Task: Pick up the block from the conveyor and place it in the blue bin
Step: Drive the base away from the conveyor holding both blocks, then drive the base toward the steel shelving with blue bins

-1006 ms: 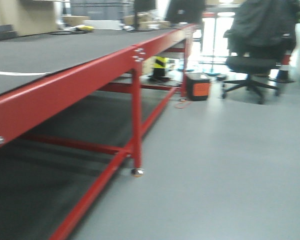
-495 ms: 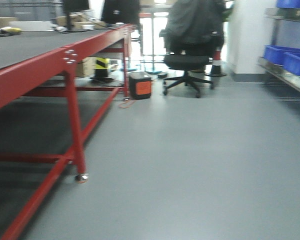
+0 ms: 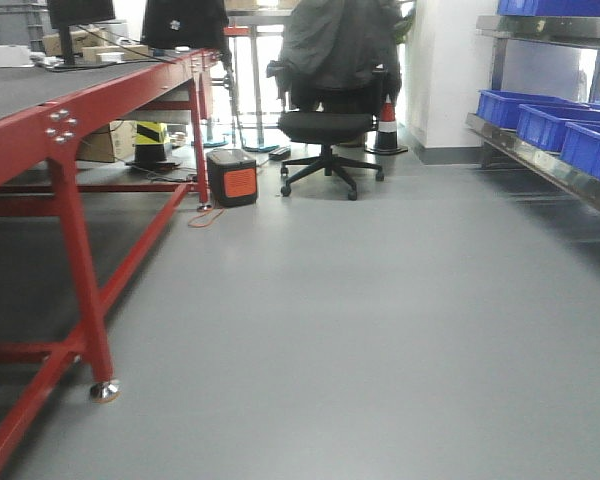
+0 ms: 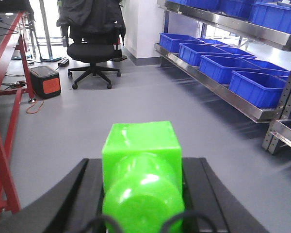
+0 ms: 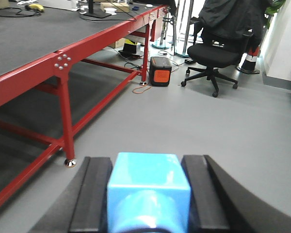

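Observation:
My left gripper [image 4: 143, 167] is shut on the bright green block [image 4: 141, 155], held up over the grey floor. The right gripper [image 5: 148, 167] is shut on a light blue block [image 5: 148, 182]. The conveyor [image 3: 20, 90], a dark grey belt on a red frame, runs along the left of the front view and shows in the right wrist view too [image 5: 34, 34]. Several blue bins [image 4: 218, 68] stand in a row on a steel shelf at the right. In the front view these blue bins [image 3: 540, 125] sit at the right edge.
A black office chair [image 3: 325, 125] draped with a jacket stands ahead. Next to it are an orange-and-black box [image 3: 233, 178] and a traffic cone [image 3: 386, 125]. A red conveyor leg [image 3: 80, 290] reaches the floor at the left. The steel shelf rail [image 4: 223, 94] lines the right side.
The front view has swung to the right. The conveyor has slid toward the left edge, and the shelf with blue bins has come into view at the right.

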You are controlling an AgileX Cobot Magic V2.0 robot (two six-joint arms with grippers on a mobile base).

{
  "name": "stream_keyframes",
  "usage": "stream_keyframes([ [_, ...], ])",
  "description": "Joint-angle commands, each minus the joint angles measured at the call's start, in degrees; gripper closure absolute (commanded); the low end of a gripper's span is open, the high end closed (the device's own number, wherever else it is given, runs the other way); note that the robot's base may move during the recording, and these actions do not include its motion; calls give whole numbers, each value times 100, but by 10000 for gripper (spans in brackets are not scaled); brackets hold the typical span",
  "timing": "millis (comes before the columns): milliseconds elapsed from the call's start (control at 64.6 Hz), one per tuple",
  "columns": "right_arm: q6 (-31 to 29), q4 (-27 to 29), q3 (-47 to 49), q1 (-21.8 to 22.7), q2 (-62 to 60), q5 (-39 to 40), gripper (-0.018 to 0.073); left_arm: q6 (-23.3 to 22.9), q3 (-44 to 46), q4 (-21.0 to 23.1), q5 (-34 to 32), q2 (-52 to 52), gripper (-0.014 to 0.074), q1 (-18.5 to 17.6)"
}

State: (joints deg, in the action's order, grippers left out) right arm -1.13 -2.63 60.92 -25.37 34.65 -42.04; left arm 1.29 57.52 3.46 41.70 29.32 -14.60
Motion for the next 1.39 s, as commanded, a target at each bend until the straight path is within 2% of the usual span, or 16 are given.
stream_keyframes([
  [0, -50, -52, 30, 2, -1, 143, 722, -43, -2, 33, -113, -31, 708, -42],
  [1377, -50, -52, 30, 2, -1, 143, 722, -43, -2, 33, -113, -31, 708, -42],
])
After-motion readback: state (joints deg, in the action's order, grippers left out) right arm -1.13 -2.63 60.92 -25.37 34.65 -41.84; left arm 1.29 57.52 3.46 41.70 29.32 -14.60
